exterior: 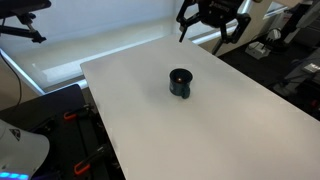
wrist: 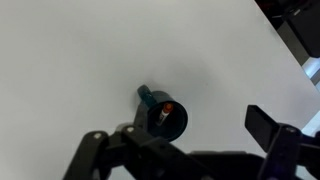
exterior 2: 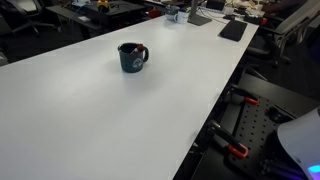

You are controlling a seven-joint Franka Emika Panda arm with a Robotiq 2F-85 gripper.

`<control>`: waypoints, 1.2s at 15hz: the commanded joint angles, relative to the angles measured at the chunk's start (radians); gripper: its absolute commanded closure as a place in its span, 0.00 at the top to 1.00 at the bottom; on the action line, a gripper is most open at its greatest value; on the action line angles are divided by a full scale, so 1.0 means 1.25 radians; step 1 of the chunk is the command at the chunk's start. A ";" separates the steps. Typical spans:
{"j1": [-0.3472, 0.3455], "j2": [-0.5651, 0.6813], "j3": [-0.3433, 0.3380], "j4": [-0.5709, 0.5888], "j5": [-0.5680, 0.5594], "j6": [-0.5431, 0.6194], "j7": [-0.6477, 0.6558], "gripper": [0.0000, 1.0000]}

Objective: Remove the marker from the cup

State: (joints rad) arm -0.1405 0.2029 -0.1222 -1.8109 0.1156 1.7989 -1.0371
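The cup (exterior: 180,83) is a small squat dark teal mug that stands upright near the middle of the white table; it also shows in an exterior view (exterior 2: 131,58). In the wrist view the cup (wrist: 176,124) is seen from above, its handle pointing up-left. The marker (wrist: 165,113) stands inside it, a slim stick with a reddish tip up. My gripper (exterior: 210,22) hangs high roughly above the cup. In the wrist view its fingers (wrist: 185,135) are spread wide and empty.
The white table (exterior: 220,130) fills most of each view. Chairs, desks and equipment stand beyond its far edge (exterior 2: 200,15). Black robot base parts with red clamps sit beside the table's edge (exterior 2: 240,130).
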 commanded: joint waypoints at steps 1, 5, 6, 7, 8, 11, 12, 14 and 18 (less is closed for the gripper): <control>-0.006 0.078 0.033 0.094 -0.015 -0.067 -0.028 1.00; -0.011 0.074 0.043 0.070 -0.011 -0.035 0.000 1.00; -0.012 0.077 0.043 0.074 -0.011 -0.037 -0.002 1.00; -0.013 0.078 0.043 0.075 -0.011 -0.038 -0.007 1.00; -0.014 0.078 0.042 0.076 -0.011 -0.039 -0.011 1.00; -0.018 0.099 0.042 0.107 -0.012 -0.057 -0.016 1.00; -0.020 0.112 0.044 0.126 -0.013 -0.066 -0.027 1.00; -0.021 0.142 0.048 0.169 -0.016 -0.085 -0.034 1.00; -0.023 0.207 0.064 0.263 -0.020 -0.132 -0.042 1.00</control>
State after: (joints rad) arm -0.1538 0.3901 -0.0689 -1.5996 0.1044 1.7078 -1.0591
